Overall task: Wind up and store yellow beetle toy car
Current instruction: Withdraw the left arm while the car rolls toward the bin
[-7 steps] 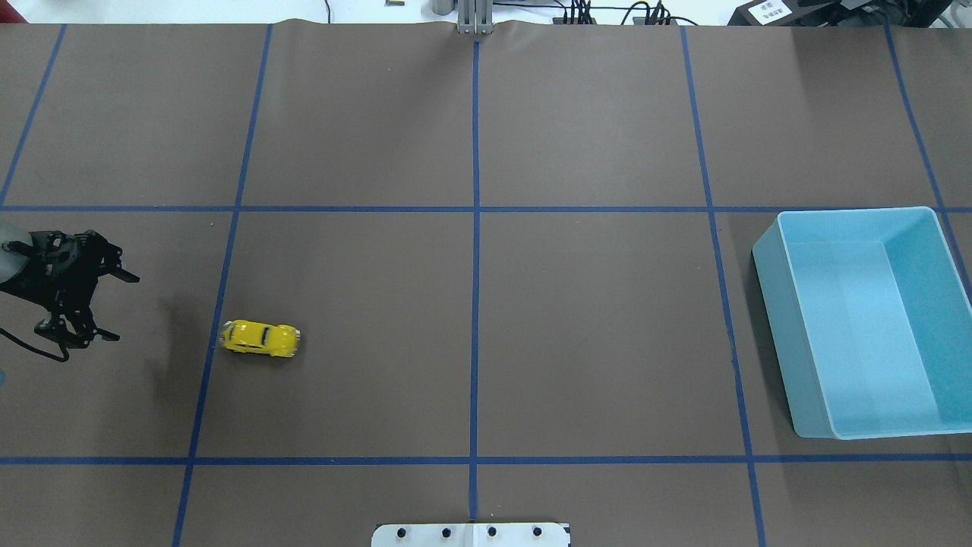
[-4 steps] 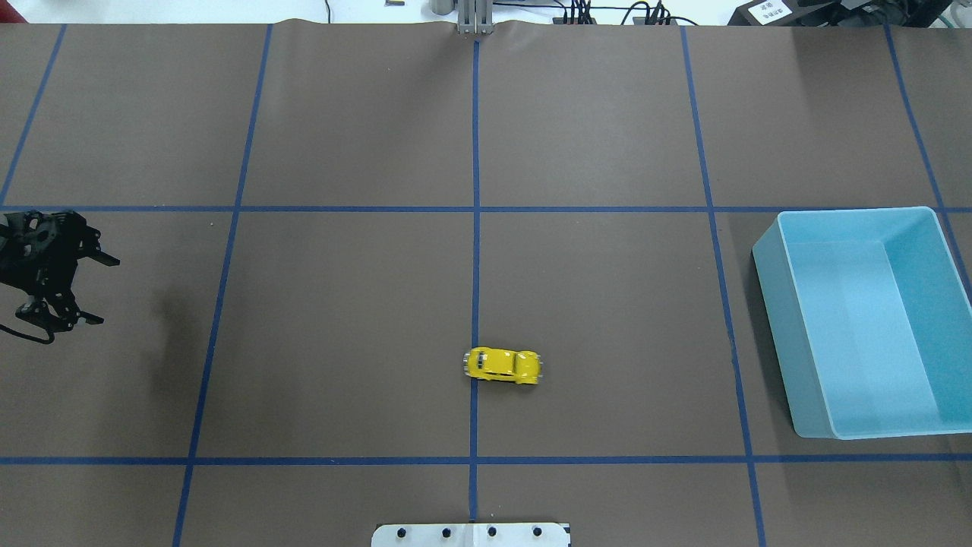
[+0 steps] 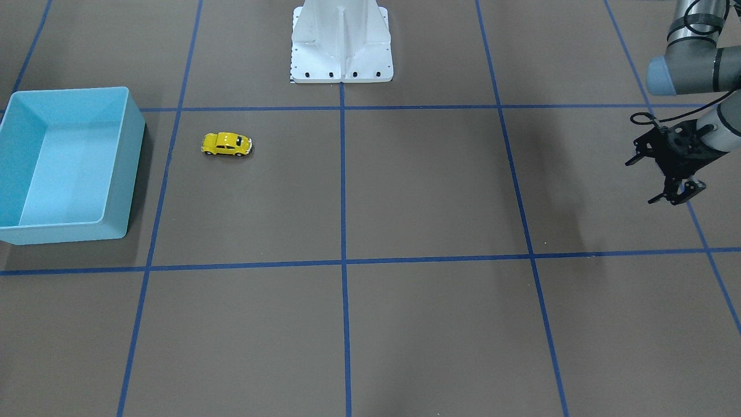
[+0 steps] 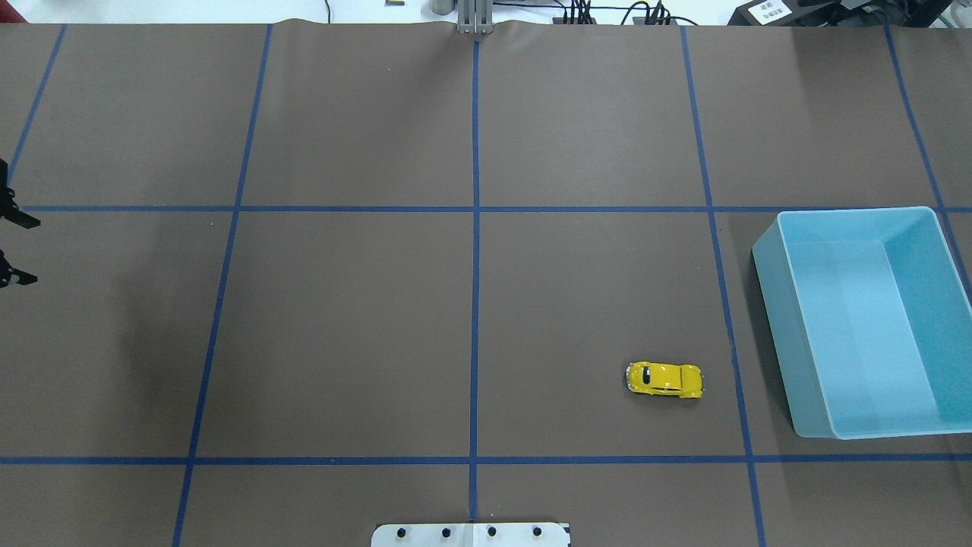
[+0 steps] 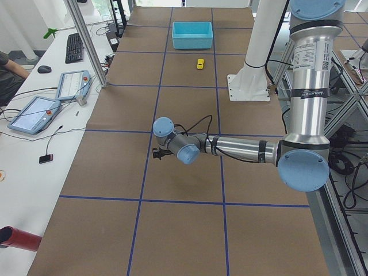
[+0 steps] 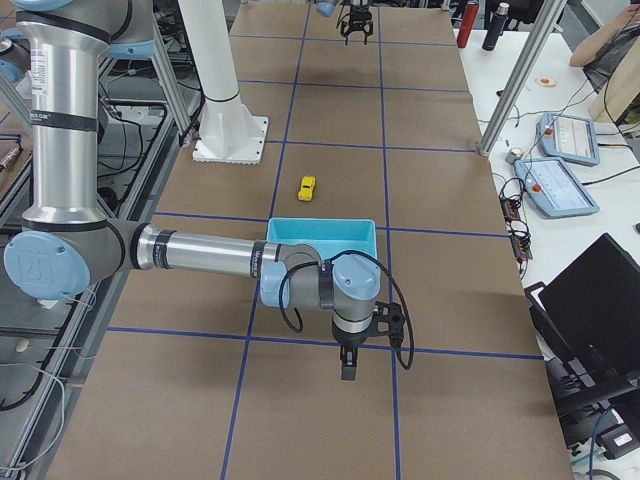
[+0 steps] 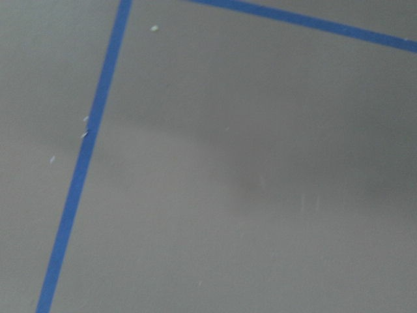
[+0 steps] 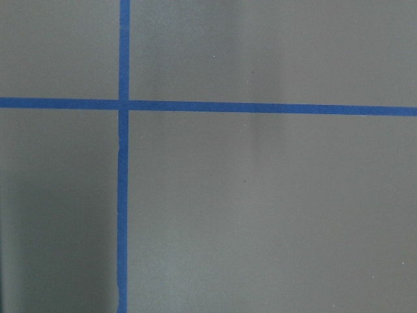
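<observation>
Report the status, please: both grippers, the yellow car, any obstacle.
Left gripper open, empty; right gripper empty, open or closed unclear. Yellow beetle toy car on table, near light blue bin, not touching. No obstacle between them.

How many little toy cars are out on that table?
1. The yellow beetle toy car stands on the brown table, near the light blue bin but outside it. No other shows, even inside the bin.

One yellow beetle toy car, one blue bin, one left end effector, one right end effector, one table.
</observation>
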{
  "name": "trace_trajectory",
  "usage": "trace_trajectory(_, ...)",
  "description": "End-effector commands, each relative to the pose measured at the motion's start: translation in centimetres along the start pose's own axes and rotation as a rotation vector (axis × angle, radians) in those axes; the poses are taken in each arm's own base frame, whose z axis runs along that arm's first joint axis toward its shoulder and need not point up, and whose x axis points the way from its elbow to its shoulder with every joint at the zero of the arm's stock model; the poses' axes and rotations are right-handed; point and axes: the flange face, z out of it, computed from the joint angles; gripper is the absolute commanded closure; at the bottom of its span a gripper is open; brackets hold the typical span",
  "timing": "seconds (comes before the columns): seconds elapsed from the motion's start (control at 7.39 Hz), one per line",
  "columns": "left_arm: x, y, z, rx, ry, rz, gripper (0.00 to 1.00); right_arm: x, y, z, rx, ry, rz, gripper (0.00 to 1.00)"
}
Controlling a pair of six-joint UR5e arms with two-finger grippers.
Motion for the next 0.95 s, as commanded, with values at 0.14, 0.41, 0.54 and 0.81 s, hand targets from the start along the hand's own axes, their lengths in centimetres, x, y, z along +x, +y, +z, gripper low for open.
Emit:
trace_trajectory(0.14, -3.3, 6.9, -5.5, -0.063, -0.037, -0.35, 0.0, -0.1, -0.1, -0.1, 0.002, 0.0, -0.003, 0.01)
trace_trajectory(0.41, -4.0, 10.5, -8.0, -0.072, -0.061, -0.831, 0.0, 0.2, 0.0, 0.4, -0.008, 0.002, 0.007, 0.01)
trace_trajectory(0.54, -4.3, 11.8, -9.1, -0.077, -0.078, -1.006, 0.0, -1.0, -0.5, -1.1, 0.022, -0.015, -0.014, 0.01)
trace_trajectory(0.81, -4.5, 13.9, -10.9, -0.056, -0.108, -1.112, 0.0, -6.8, -1.0, -6.7, 0.124, -0.033, -0.124, 0.01)
